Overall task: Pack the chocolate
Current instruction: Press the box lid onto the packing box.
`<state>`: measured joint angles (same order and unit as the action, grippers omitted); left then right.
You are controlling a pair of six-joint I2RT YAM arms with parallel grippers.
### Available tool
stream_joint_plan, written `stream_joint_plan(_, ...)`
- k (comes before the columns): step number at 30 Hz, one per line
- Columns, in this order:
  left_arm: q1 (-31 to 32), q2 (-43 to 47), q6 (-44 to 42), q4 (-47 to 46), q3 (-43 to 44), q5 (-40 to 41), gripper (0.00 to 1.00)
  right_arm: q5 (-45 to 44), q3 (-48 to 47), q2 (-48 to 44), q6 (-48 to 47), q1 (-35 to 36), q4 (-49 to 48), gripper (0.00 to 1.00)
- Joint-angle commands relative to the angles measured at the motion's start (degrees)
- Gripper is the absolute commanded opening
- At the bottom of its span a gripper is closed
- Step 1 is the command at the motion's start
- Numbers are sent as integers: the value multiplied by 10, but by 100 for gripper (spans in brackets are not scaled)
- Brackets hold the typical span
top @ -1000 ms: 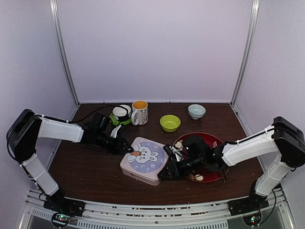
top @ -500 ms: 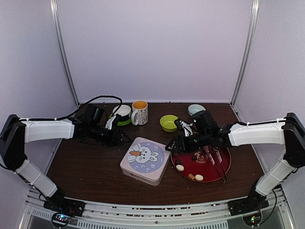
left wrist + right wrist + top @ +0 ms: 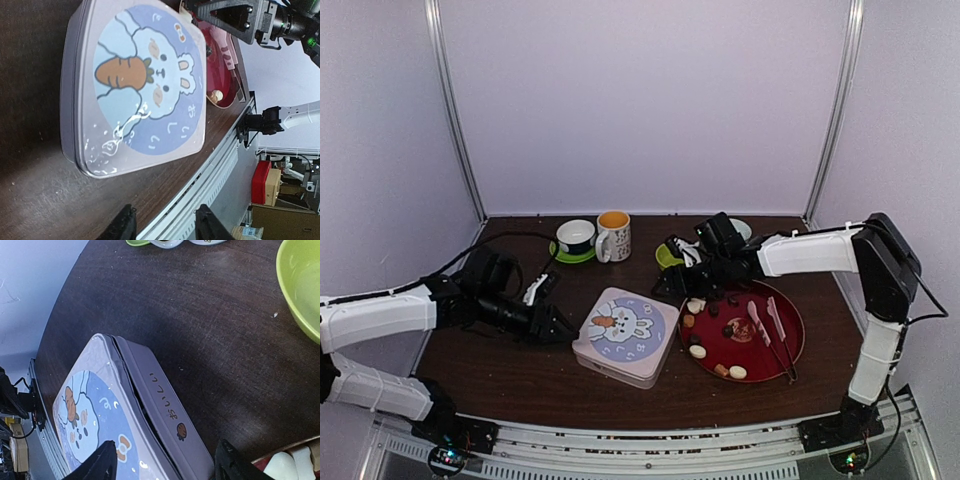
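The chocolate (image 3: 698, 351) lies as several small white, cream, tan and dark pieces on a red plate (image 3: 790, 345), beside pink tongs (image 3: 765, 325). A pale rabbit tin (image 3: 625, 335) sits left of the plate with its lid on. In the right wrist view a dark gap shows between the tin (image 3: 115, 405) lid and base. My left gripper (image 3: 555, 325) hangs open and empty just left of the tin (image 3: 140, 85). My right gripper (image 3: 670, 285) is open and empty over the tin's far right corner. White chocolate (image 3: 295, 460) peeks in at that view's bottom right.
A yellow-filled mug (image 3: 614, 236) and a white cup on a green saucer (image 3: 576, 238) stand at the back. A green bowl (image 3: 300, 285) sits just behind the right gripper, with a pale bowl (image 3: 738, 228) behind that arm. The table's metal front rail (image 3: 210, 170) runs near the tin.
Both grippers have come off the tin. The left swung out and back to the tin's left side. The right lifted from the tin's near right edge to its far side. Tin unmoved.
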<state>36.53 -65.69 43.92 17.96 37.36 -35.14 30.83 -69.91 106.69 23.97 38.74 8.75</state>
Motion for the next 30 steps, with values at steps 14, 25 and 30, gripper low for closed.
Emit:
stream_joint_plan(14,38,-78,133,-263,-106,-8,31,158,10,55,21,-2,-53,59)
stream_joint_plan(25,8,-121,119,-258,-78,66,30,186,90,13,106,32,-165,54)
stream_joint_plan(30,-30,-109,92,-218,-68,79,30,188,158,-18,186,67,-274,53)
